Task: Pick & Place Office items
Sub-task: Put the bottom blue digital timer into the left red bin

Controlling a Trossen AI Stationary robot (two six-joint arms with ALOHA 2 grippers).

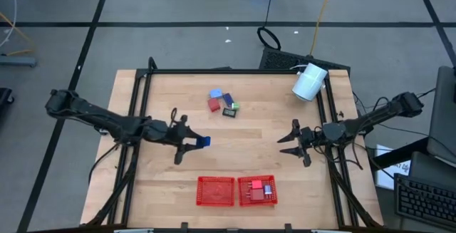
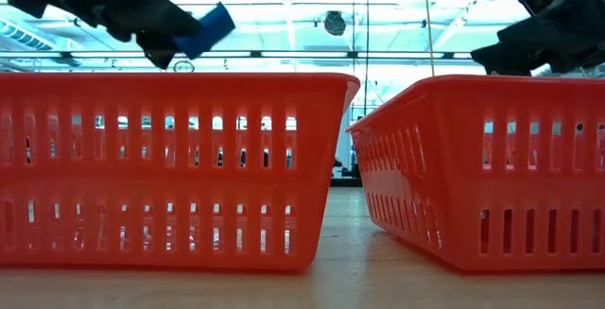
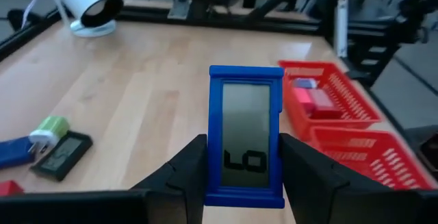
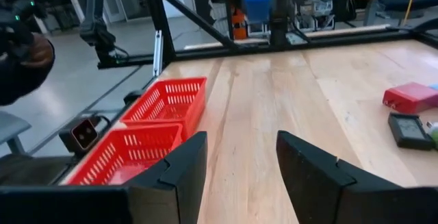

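A blue device with a grey screen reading "LO" point(image 3: 246, 128) is lifted off the table, and my left gripper point(image 3: 243, 148) is shut on it. From above the device point(image 1: 204, 142) shows left of the table's middle, sticking out ahead of my left gripper point(image 1: 191, 145). More office items lie grouped at the far middle point(image 1: 222, 102): red, light blue, dark blue, black and green pieces flat on the wood. My right gripper point(image 1: 288, 140) hovers at the table's right, open, with nothing between its fingers point(image 4: 241, 155). My left gripper pinches the blue device's two long side edges point(image 3: 213, 183) between its two fingers, near the end closest to the wrist. The fingers come almost level from the table's left and lie along the device. It juts out ahead of them, screen up, clear of the table.
Two red mesh trays stand side by side at the near edge: the left one point(image 1: 201, 190) and the right one point(image 1: 273, 183), which holds two red pieces and a small pale one. A white cylinder point(image 1: 310, 82) lies at the far right corner. Bare wood separates the grippers.
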